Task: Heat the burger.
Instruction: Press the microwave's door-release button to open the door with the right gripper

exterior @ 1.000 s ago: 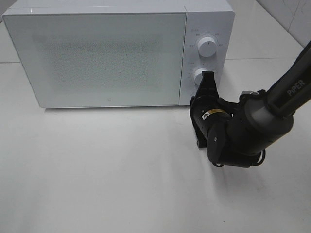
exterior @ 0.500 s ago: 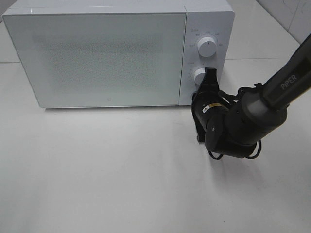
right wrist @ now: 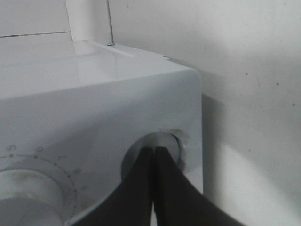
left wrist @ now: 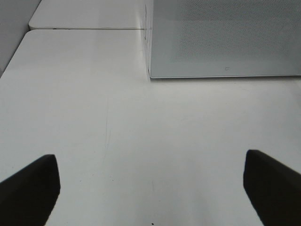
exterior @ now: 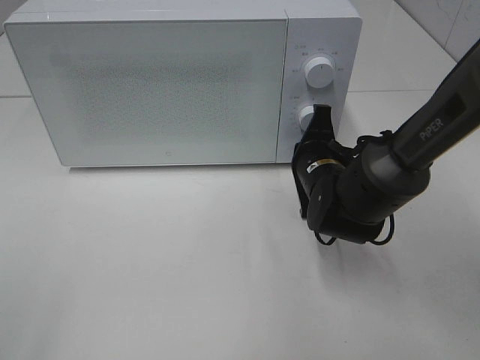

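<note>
Out of sight in every view, the burger: could not tell where. Right gripper (exterior: 322,114) stayed pinched shut, holding nothing, tips against the lower dial (exterior: 306,118) of the microwave (exterior: 150,90); its wrist had edged closer in behind. Left gripper (left wrist: 150,188) hung wide open, empty, table (left wrist: 117,141) beneath.

Black arm (exterior: 390,176), white lettering, looped cable (exterior: 382,232)

White tabletop (exterior: 165,270) carrying a microwave (exterior: 157,90).
We see the white microwave standing at the far side, its door closed and its base flat on the surface; a faint seam seems to cross the tabletop behind it, perhaps a join.
</note>
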Controlling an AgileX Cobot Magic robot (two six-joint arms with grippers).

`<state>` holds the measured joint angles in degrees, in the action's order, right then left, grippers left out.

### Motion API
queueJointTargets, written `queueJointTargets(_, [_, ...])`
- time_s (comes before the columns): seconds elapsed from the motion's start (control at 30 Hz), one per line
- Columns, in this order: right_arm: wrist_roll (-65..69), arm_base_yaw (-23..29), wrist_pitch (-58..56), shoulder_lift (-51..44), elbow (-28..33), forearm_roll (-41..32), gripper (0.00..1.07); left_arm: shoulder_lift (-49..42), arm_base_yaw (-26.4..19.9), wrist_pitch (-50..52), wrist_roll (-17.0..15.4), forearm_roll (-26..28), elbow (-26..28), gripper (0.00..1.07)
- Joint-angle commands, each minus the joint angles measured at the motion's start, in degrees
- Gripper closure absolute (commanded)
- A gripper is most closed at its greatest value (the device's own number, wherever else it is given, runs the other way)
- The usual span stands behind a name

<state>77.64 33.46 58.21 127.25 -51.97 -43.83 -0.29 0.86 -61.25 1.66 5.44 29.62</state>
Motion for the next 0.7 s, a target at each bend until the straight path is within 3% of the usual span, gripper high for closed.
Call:
queueJointTargets(0.03, [-0.9, -1.0, 5.1, 0.1, -2.9, 0.2, 1.07, -1.0, -0.2, 0.0, 0.1, 0.3, 0.0, 0.09])
queueJointTargets(0.37, [-7.8, -3.5, 8.7, 0.2, -10.9, -0.6, 1.07, -1.0, -0.2, 0.0, 0.1, 0.3, 0.0, 0.09])
queueJointTargets(0.7, [-9.1, -3.5, 6.6, 0.0, -11.7, -0.7, 1.07, -1.0, -0.2, 0.0, 0.1, 0.3, 0.0, 0.09])
